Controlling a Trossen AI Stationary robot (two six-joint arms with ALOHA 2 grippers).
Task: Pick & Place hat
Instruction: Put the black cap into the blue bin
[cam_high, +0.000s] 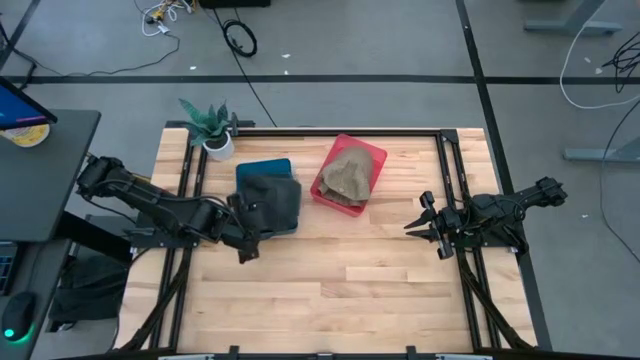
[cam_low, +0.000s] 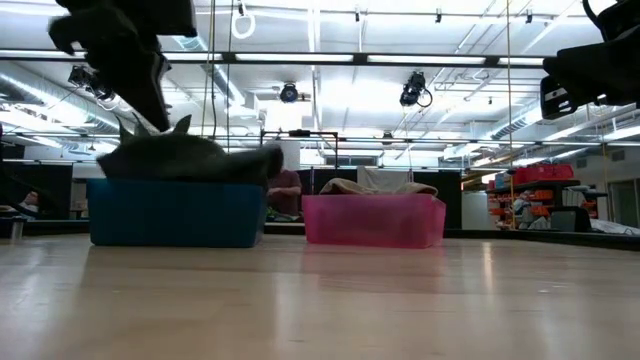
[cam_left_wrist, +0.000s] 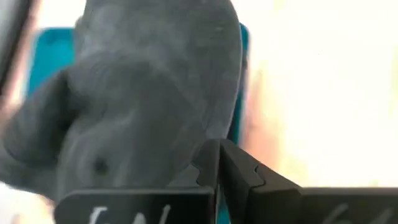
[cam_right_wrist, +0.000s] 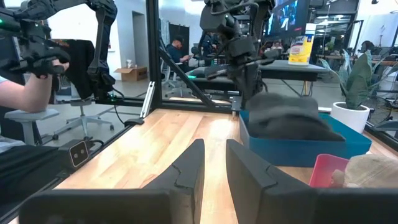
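The left gripper (cam_high: 247, 243), jaws pinched together on the brim edge of the soft, dark grey hat (cam_high: 272, 201) draped over the blue bin (cam_high: 262, 168), while the right gripper (cam_high: 425, 225) waits narrowly open.

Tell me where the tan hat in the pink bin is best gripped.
Probably the crown of the tan hat, from straight above: it mounds above the rim of the pink bin, whose walls block side approaches. The right gripper, fingers open, waits nearest.
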